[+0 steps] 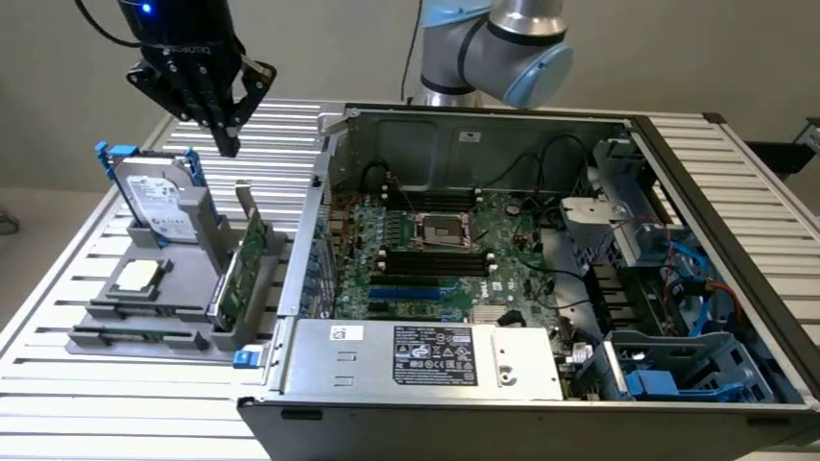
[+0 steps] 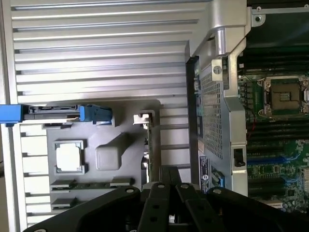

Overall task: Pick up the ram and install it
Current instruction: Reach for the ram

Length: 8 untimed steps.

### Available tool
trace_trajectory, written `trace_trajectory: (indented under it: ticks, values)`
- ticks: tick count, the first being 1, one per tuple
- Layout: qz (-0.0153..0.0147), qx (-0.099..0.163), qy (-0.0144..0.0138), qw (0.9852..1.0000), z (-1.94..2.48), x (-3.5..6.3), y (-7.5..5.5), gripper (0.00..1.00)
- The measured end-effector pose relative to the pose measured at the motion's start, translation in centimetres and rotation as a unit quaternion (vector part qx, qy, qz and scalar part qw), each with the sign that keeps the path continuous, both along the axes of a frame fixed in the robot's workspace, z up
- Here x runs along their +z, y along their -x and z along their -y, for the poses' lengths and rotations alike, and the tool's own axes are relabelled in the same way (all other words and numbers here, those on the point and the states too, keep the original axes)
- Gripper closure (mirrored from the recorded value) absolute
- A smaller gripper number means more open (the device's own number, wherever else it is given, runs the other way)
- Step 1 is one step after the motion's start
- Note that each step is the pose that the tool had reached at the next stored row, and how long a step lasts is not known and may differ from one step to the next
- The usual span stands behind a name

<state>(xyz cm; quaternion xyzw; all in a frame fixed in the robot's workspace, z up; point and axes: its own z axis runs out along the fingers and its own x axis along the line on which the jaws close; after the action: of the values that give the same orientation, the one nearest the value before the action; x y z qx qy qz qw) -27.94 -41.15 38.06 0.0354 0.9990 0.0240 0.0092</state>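
Gripper (image 1: pixel 230 144) noted hanging above the grey holder (image 1: pixel 96 312) on the slatted table (image 1: pixel 77 423), its jaws pressed together and carrying nothing. The ram (image 1: pixel 134 336) lies flat in a slot along the holder's near edge, close to the table edge at the exterior view's left. It sits just in front of the processor chip (image 1: pixel 138 277) and well apart from the open computer case (image 1: pixel 539 427).

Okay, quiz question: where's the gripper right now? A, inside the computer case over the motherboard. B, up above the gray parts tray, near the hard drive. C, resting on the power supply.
B: the shut gripper hangs above the tray, off to one side of the hard drive and outside the case.
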Motion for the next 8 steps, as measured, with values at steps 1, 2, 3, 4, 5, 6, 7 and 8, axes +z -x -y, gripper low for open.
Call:
trace_trajectory:
  ticks: [1,2,3,4,5,6,7,8]
  values:
    - [-0.0001,0.0,0.0,1.0,0.04,-0.07,0.5,0.89]
    - [-0.0002,0.0,0.0,1.0,0.08,-0.13,0.9,0.89]
    - [-0.0003,0.0,0.0,1.0,0.12,-0.2,1.3,0.89]
    - [-0.0004,0.0,0.0,1.0,0.18,-0.29,1.8,0.89]
    - [-0.0005,0.0,0.0,1.0,0.27,-0.38,2.2,0.89]
    - [-0.0006,0.0,0.0,1.0,0.37,-0.49,2.7,0.89]
    - [-0.0013,0.0,0.0,1.0,0.44,-0.6,3.1,0.89]
    - [-0.0022,0.0,0.0001,1.0,0.52,-0.72,3.4,0.89]
